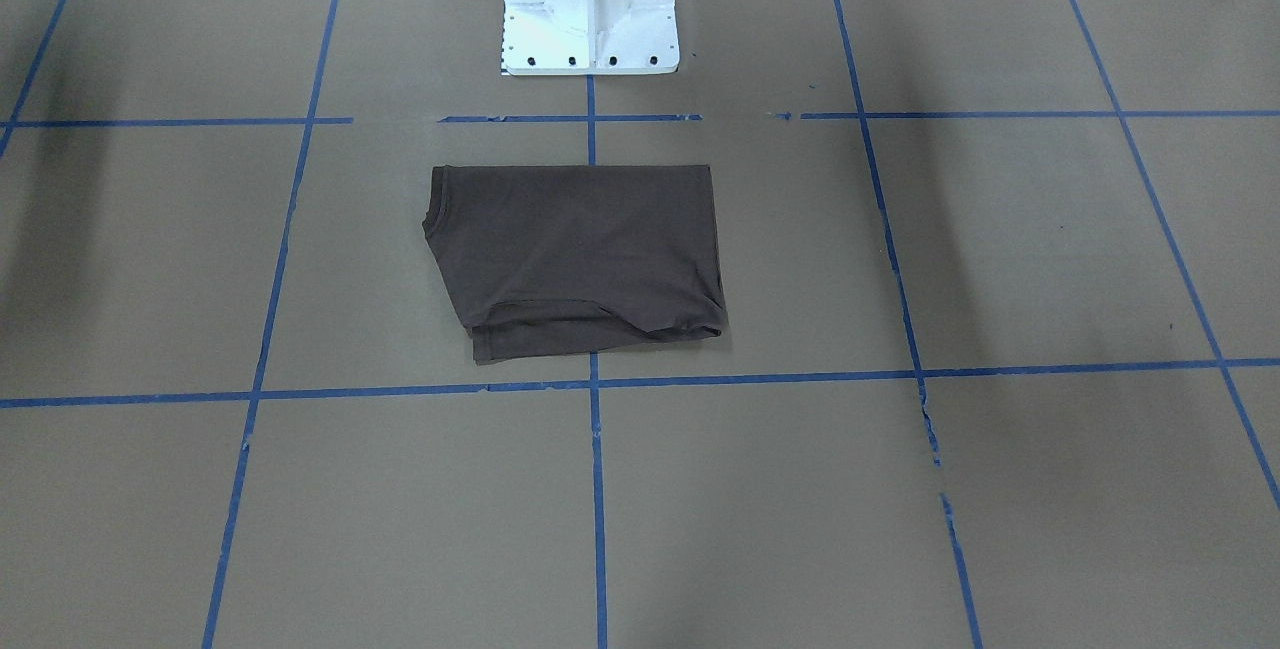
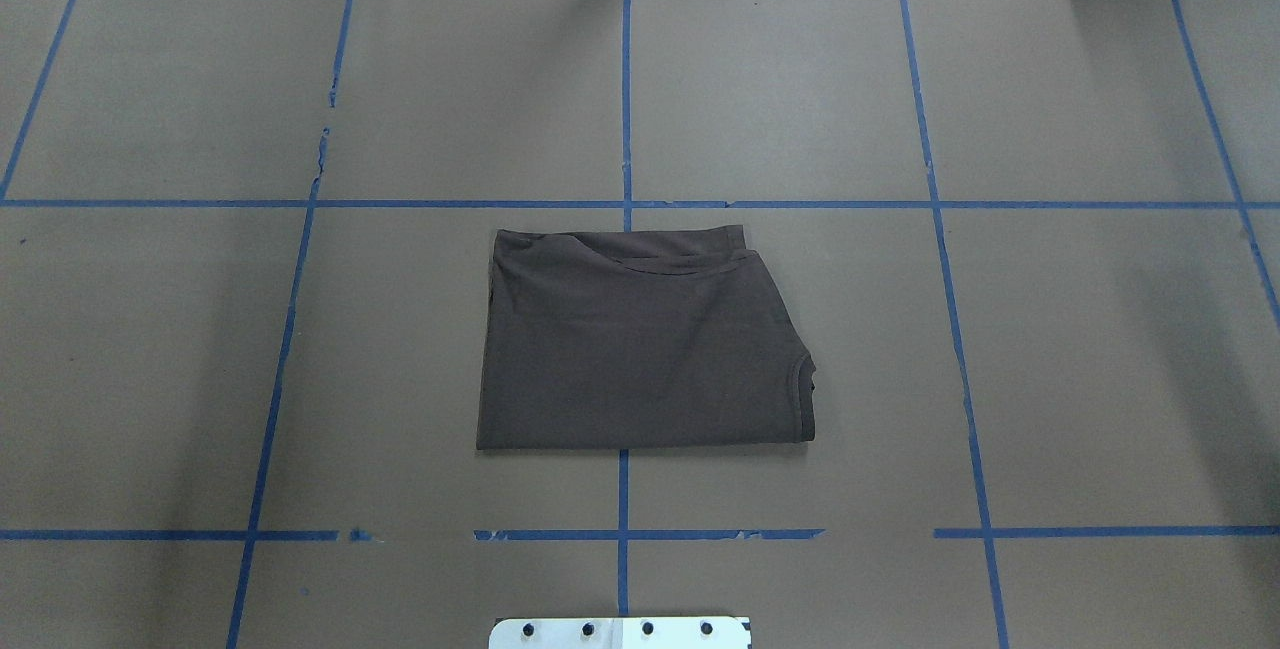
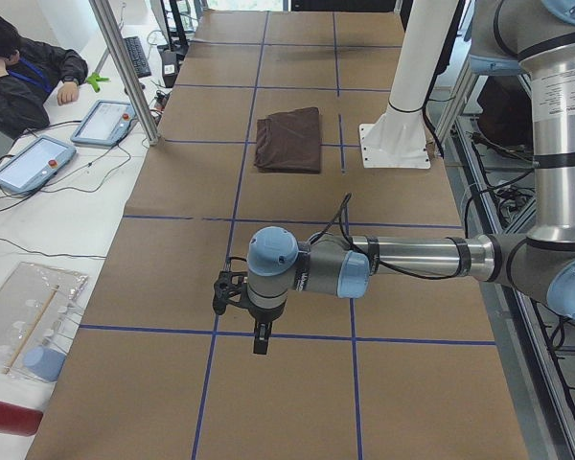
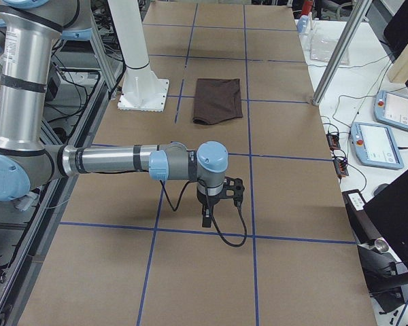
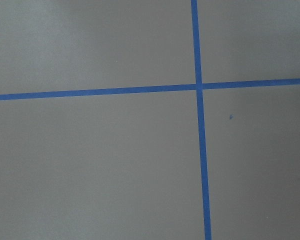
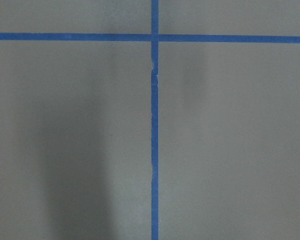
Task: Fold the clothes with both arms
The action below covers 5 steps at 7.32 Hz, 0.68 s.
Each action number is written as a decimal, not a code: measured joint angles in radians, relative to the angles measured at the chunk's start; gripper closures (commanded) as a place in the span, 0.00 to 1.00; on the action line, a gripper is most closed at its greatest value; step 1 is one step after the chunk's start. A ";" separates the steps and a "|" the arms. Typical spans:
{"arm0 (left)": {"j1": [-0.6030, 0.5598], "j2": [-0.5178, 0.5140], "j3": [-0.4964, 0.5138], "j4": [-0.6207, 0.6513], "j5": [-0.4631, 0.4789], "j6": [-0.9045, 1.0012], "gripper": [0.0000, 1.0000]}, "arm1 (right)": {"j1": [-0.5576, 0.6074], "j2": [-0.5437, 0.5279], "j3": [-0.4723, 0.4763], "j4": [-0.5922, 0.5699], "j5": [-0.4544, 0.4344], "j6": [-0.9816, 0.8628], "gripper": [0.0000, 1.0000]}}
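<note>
Folded T-shirt (image 2: 640, 344) lies flat on the table (image 2: 1050, 349) (near the pedestal (image 2: 620, 633)).

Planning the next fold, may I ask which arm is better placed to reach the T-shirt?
Right, marginally: the T-shirt lies slightly right of the centre tape line, though the left arm and right arm both hang far off.

In the front-facing view, bare bench (image 1: 1000, 249) surrounds the centred T-shirt (image 1: 575, 254) — only the white pedestal (image 1: 590, 9), top centre, stands near.
</note>
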 measured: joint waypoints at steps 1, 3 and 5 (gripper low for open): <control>0.000 0.004 0.001 0.001 -0.001 0.000 0.00 | 0.000 0.000 0.000 0.000 0.000 0.000 0.00; 0.000 0.009 0.001 0.001 -0.002 0.001 0.00 | 0.000 0.000 -0.003 0.000 0.000 0.000 0.00; 0.000 0.010 0.002 0.001 -0.002 0.001 0.00 | 0.000 -0.001 -0.006 0.000 0.000 0.000 0.00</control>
